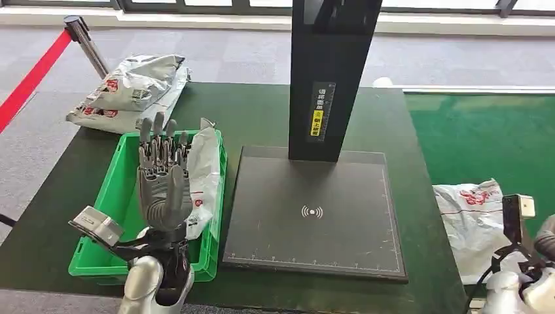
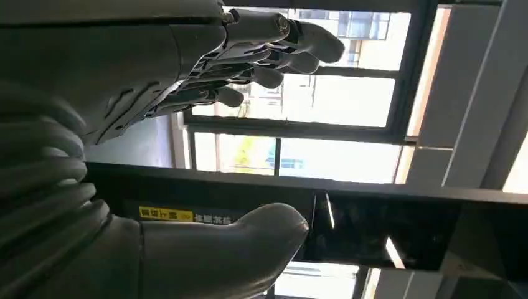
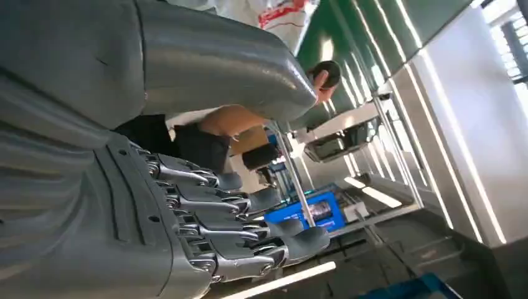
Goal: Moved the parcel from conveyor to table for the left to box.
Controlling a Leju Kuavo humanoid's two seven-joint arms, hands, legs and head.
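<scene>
A white parcel bag (image 1: 204, 171) lies inside the green box (image 1: 111, 190) at the table's front left. My left hand (image 1: 162, 175) is raised over that box, fingers straight and spread, holding nothing; the left wrist view shows its fingers (image 2: 274, 59) and thumb apart with empty air between. Another white parcel with red print (image 1: 472, 219) lies on the green conveyor (image 1: 484, 134) at the right. My right wrist (image 1: 523, 261) sits low at the front right corner beside it. The right hand (image 3: 205, 205) has its fingers (image 3: 249, 230) extended and its thumb apart, empty.
A black scanner plate (image 1: 313, 212) with a tall black post (image 1: 332, 72) fills the table's middle. Grey and white parcels (image 1: 134, 88) are piled at the back left corner. A red barrier belt on a post (image 1: 78, 29) stands beyond. A person (image 3: 236, 121) stands in the right wrist view.
</scene>
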